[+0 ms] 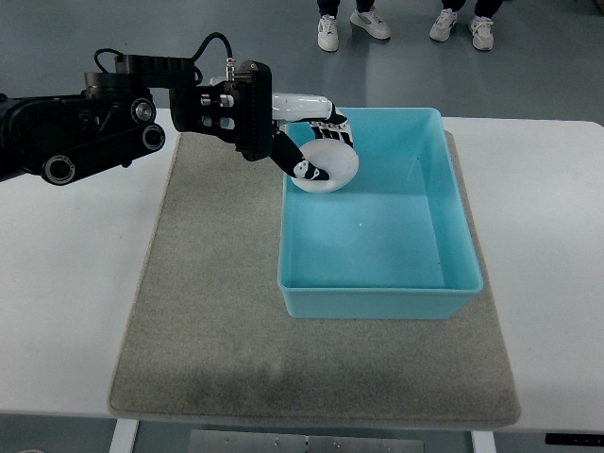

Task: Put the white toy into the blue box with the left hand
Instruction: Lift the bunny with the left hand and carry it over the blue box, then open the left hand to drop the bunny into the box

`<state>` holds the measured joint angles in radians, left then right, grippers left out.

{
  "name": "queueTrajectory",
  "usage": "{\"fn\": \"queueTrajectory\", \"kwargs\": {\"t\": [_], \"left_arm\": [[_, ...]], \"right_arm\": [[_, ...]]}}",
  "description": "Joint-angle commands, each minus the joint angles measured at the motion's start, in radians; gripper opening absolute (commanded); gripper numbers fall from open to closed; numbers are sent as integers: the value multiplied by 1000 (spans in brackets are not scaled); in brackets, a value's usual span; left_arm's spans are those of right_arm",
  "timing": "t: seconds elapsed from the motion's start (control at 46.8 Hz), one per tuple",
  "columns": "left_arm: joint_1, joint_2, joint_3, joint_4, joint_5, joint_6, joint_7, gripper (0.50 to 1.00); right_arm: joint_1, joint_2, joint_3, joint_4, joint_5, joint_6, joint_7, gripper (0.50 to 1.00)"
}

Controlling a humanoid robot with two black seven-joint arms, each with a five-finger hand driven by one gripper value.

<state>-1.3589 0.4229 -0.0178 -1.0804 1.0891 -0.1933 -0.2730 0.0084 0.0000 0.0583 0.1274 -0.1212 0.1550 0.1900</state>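
My left hand reaches in from the left edge and is shut on the white toy, a round white object. Hand and toy hover over the far left corner of the blue box, above its rim. The box is a light blue rectangular bin with nothing else visible inside. It stands on a grey felt mat. The black forearm stretches across the upper left. My right arm does not show.
The mat lies on a white table. Shoes of people stand on the floor beyond the table's far edge. The table's front edge runs near the bottom of the picture.
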Motion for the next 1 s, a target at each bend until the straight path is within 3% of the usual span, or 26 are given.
{"fn": "queueTrajectory", "kwargs": {"t": [0.0,0.043,0.085,0.534,0.983], "left_arm": [[7,-1,-1,-1,-3,2,-2,889],[11,-1,1,-1,-3,2,-2,943],[17,-3,-1,-1,-3,2,-2,962],[30,-6,-2,5,-8,3,-2,971],[34,-6,-51,220,-11,5,-17,973]], "right_arm": [[1,0,0,0,0,0,0,936],[-1,0,0,0,0,0,0,936],[1,0,0,0,0,0,0,936],[1,0,0,0,0,0,0,936],[-1,0,0,0,0,0,-1,936]]}}
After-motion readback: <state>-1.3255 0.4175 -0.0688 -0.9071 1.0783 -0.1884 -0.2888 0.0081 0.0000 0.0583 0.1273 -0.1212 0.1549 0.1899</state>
